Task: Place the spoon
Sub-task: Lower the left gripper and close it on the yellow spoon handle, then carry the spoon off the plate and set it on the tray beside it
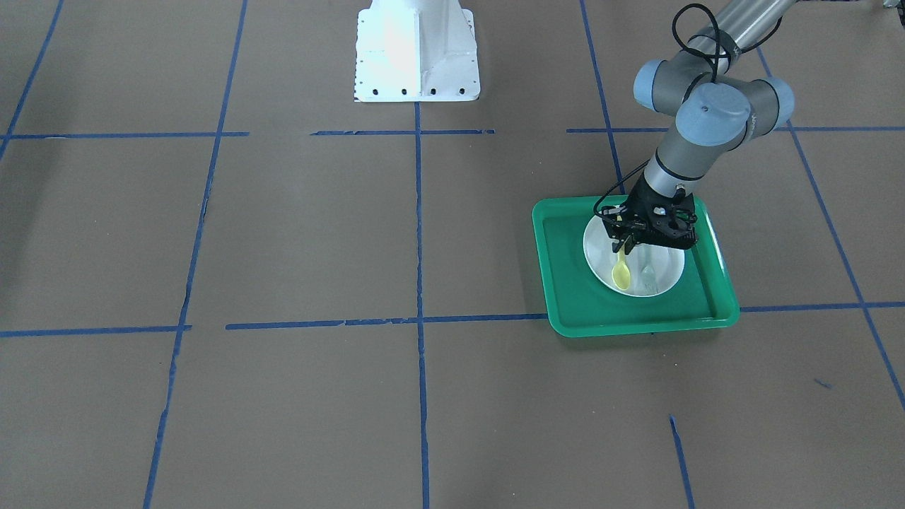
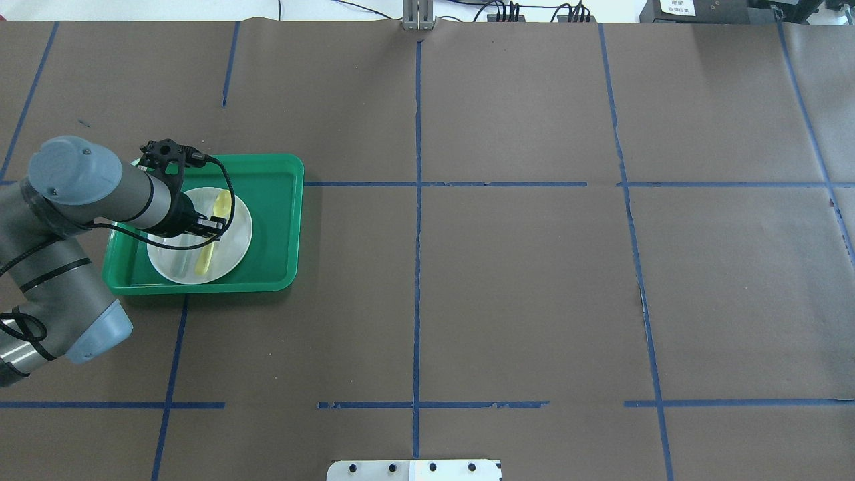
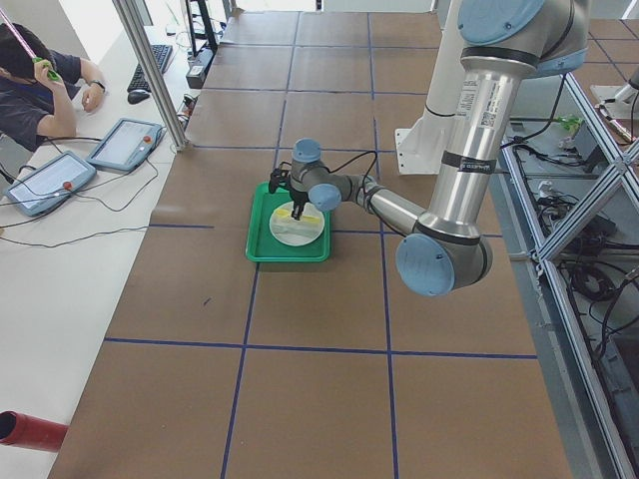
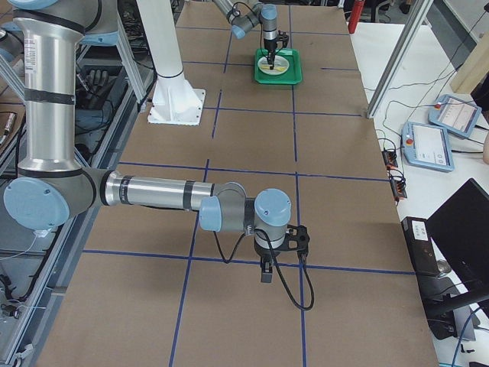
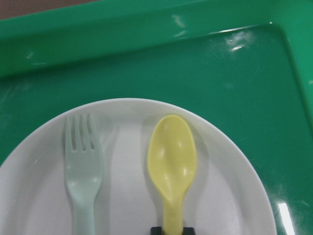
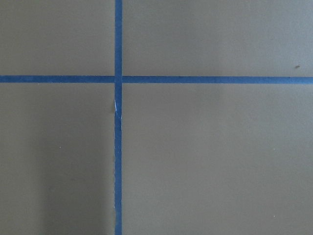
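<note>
Spoon: the yellow spoon (image 5: 172,161) is over the white plate, hollow side up; its bowl points toward the far edge of the worktop and its handle runs back toward the robot; I cannot tell whether it rests on the plate or hangs just above it
Left gripper: the left gripper (image 1: 623,244) points straight down over the plate with its jaws closed on the spoon's handle; in the wrist view the dark fingertips (image 5: 155,230) show on either side of the handle
Fork: a pale grey-green fork (image 5: 83,166) lies flat on the plate, just beside the spoon and parallel to it, not touching it; its tines point toward the far edge
Plate: the round white plate (image 5: 127,210) sits flat inside the tray
Tray: the green tray (image 2: 274,220) lies toward the left end of the worktop, about midway between the near and far edges and well apart from every corner
Right gripper: the right gripper (image 4: 266,274) points down above bare brown paper toward the right end of the worktop; it shows only in a side view, so I cannot tell whether its jaws are open or closed
Right wrist view: only brown paper and a crossing of blue tape (image 6: 118,79)
Worktop: the worktop (image 2: 521,287) is covered in brown paper with a grid of blue tape lines; the robot's white base (image 1: 417,49) stands at the middle of the near edge
</note>
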You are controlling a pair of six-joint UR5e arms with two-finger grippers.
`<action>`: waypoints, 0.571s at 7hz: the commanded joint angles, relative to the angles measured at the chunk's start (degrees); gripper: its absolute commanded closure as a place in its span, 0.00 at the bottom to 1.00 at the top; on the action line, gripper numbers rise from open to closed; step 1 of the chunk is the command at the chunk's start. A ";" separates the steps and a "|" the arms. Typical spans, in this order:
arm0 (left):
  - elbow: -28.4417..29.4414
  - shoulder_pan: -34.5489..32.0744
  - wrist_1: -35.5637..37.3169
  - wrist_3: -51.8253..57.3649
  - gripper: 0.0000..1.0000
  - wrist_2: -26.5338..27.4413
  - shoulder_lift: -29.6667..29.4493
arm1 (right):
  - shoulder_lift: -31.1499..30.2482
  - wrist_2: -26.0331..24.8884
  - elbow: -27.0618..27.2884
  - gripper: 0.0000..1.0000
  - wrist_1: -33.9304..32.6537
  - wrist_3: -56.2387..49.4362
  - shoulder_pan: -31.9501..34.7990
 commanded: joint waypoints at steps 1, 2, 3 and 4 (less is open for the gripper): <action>-2.46 -2.87 8.47 -3.15 1.00 -0.30 -2.38 | 0.03 0.00 0.00 0.00 0.00 0.00 0.00; -2.12 -2.78 10.97 -5.61 1.00 -0.30 -5.53 | -0.06 -0.09 0.00 0.00 0.00 0.00 0.00; -1.08 -2.26 11.08 -9.38 1.00 -0.21 -8.00 | 0.03 0.00 0.00 0.00 0.00 0.00 0.00; 0.59 -0.86 11.00 -11.51 1.00 -0.04 -9.68 | 0.03 0.00 0.00 0.00 0.00 0.00 0.00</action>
